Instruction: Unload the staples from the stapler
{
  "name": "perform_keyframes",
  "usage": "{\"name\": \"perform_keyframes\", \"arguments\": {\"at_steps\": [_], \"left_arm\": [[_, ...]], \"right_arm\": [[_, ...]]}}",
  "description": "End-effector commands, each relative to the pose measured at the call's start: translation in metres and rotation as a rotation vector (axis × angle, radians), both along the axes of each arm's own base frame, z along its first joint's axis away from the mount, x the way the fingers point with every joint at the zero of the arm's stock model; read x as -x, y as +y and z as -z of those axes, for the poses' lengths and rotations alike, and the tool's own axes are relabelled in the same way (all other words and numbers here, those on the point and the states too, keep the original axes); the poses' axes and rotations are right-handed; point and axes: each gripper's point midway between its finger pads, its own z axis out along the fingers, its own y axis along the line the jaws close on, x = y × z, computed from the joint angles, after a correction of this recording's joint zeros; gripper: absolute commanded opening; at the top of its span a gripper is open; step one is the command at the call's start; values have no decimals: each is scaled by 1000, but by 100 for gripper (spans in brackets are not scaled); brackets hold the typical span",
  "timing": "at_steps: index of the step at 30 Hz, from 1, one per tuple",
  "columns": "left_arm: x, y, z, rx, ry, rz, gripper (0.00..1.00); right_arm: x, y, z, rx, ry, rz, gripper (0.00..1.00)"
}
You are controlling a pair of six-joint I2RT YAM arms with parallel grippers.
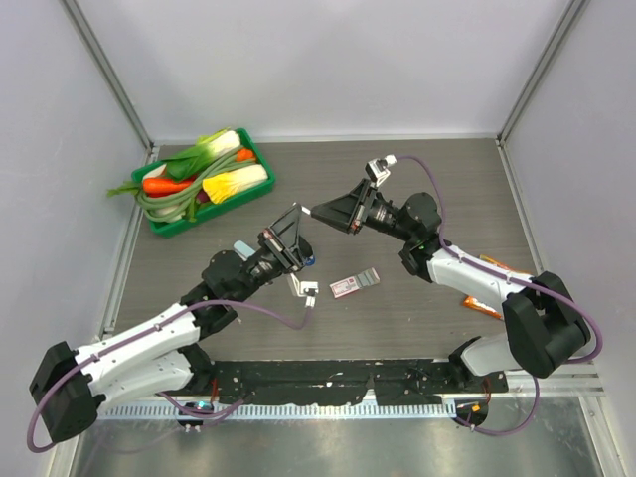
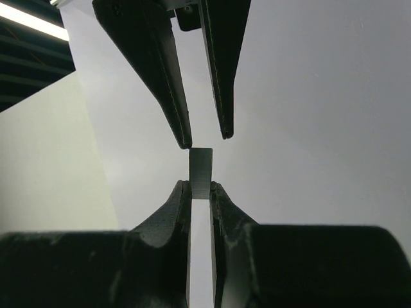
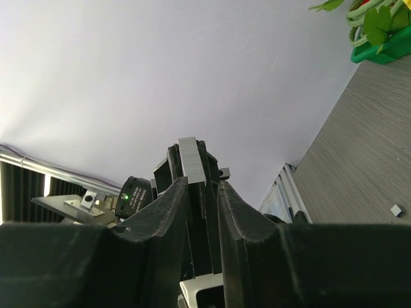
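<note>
Grips the staples in the left claw, raised over the middle of the tabletop. Holds the right claw narrowly parted, its 2 tips just beyond the strip's free end (apart from it). Leaves the stapler flat on the tabletop below.

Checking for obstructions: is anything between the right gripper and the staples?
Nothing visible. The staples stick out of the shut left gripper, and the right gripper faces their free end with its jaws parted. Only a bare gap lies between them.
</note>
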Motion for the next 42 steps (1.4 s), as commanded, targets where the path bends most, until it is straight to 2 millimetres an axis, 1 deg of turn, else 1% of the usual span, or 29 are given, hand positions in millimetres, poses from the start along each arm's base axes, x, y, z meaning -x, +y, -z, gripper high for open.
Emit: {"name": "perform_keyframes", "arguments": {"at_steps": [1,4,8,9,10,11,12,15,20,22,23,27,30,33,38,42], "left_arm": [[6,4,-24,56,-39,11,0],[8,4,-25,61,-35,20,0],[10,6,-24,60,-22,24,0],[16,2,-25,62,-28,69,0],[18,1,-24,56,-24,82,0],[23,2,-25,59,-27,97,0],[27,-1,-20,40,-12,125,0],[30,-1,-18,31,-6,137,0],[31,-3,-21,41,-10,150,0],[34,-4,-20,36,-8,171,0],[36,-5,-20,35,-11,180,0],[38,-6,-16,28,-6,191,0],[38,-5,-15,29,-2,191,0],[38,-5,-15,28,-1,190,0],[38,-5,-12,23,2,188,0],[39,-5,-11,19,3,192,0]], "right_arm": [[11,-2,-28,-50,-94,-20,31],[11,-2,-32,-61,-108,-25,34],[15,-1,-39,-73,-136,-46,35],[17,-1,-42,-75,-148,-62,35],[18,0,-41,-74,-151,-71,36],[21,-1,-44,-81,-168,-81,36],[22,0,-45,-84,-175,-91,37],[28,0,-48,-87,-202,-124,37],[31,4,-42,-63,-213,-173,37],[35,5,-43,-64,-228,-197,37],[36,5,-41,-57,-229,-216,37],[41,6,-42,-47,-253,-257,37],[44,5,-40,-40,-257,-274,35],[43,5,-37,-34,-251,-279,29],[43,4,-38,-34,-255,-277,26],[43,4,-39,-35,-256,-275,22]]}}
